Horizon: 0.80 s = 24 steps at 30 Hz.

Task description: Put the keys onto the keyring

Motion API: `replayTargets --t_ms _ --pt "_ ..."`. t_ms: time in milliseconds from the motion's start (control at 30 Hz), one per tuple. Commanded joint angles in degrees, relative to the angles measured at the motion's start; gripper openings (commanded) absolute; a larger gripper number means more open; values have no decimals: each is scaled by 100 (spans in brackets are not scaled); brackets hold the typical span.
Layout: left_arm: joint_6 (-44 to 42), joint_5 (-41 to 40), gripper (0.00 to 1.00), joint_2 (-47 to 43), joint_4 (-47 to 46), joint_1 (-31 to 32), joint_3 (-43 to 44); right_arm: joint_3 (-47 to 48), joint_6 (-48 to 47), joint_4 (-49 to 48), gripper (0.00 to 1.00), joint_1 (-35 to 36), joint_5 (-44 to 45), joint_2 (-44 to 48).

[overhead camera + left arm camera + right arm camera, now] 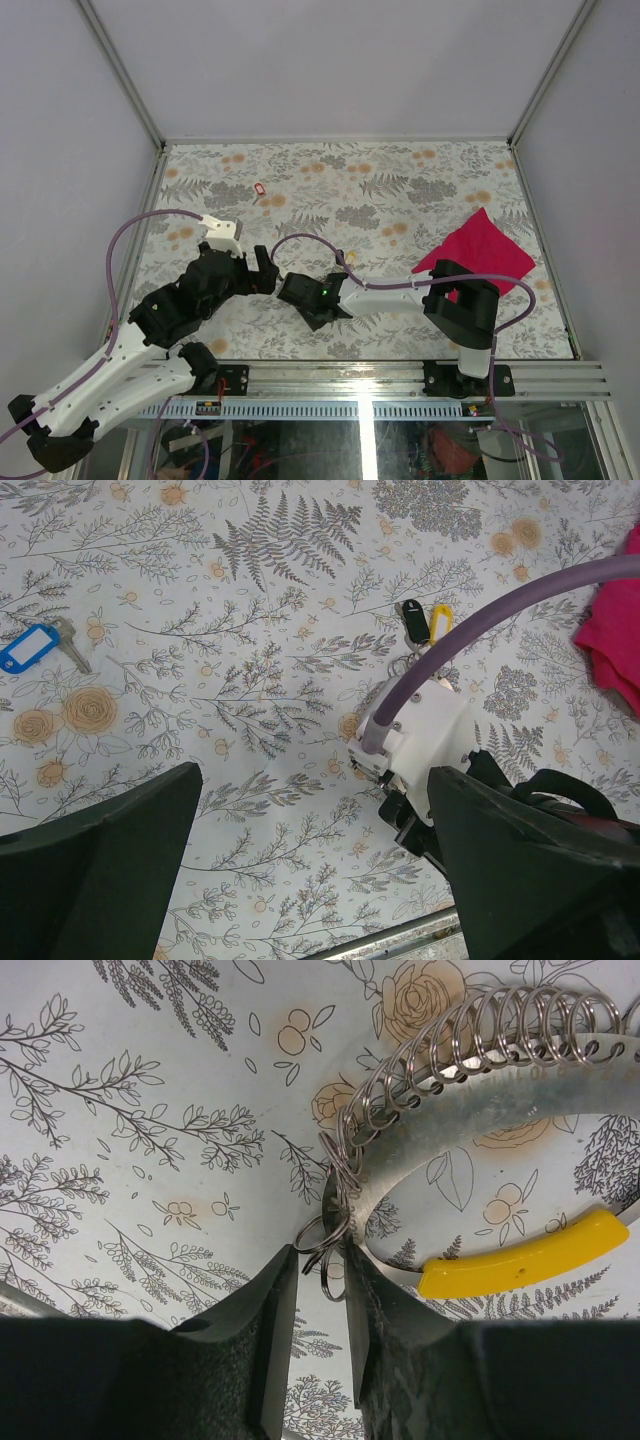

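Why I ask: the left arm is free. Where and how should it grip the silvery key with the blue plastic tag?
Grip the blue plastic tag across its narrow sides, coming straight down. The key lies flat on the table, and the tag is its widest part; the silvery blade looks too thin to pinch.

The left arm (120,365) and the right arm (385,296) are each built of smooth white moulded links joined by chunky black joint housings. A thin purple cable (118,262) loops along each arm. The left tool (312,775) has broad, black, wedge-shaped fingers (100,880). The right tool (320,1260) has black, finely textured ones. A small green light (324,293) glows on the right arm's black wrist.
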<state>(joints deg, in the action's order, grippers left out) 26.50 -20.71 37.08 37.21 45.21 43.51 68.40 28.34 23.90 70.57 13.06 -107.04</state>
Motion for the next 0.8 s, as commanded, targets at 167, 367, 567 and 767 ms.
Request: replayTargets --t_ms 167,367,567,767 --pt "-31 49 100 6 -267 -38 163 67 99 61 35 71 148 17" --pt "-31 58 100 -4 -267 -36 158 59 88 136 36 71 173 132" --pt "-33 58 100 3 -267 -39 161 35 84 157 36 85 176 201" --pt "-40 58 100 10 -276 -32 162 41 76 155 26 81 120 175"
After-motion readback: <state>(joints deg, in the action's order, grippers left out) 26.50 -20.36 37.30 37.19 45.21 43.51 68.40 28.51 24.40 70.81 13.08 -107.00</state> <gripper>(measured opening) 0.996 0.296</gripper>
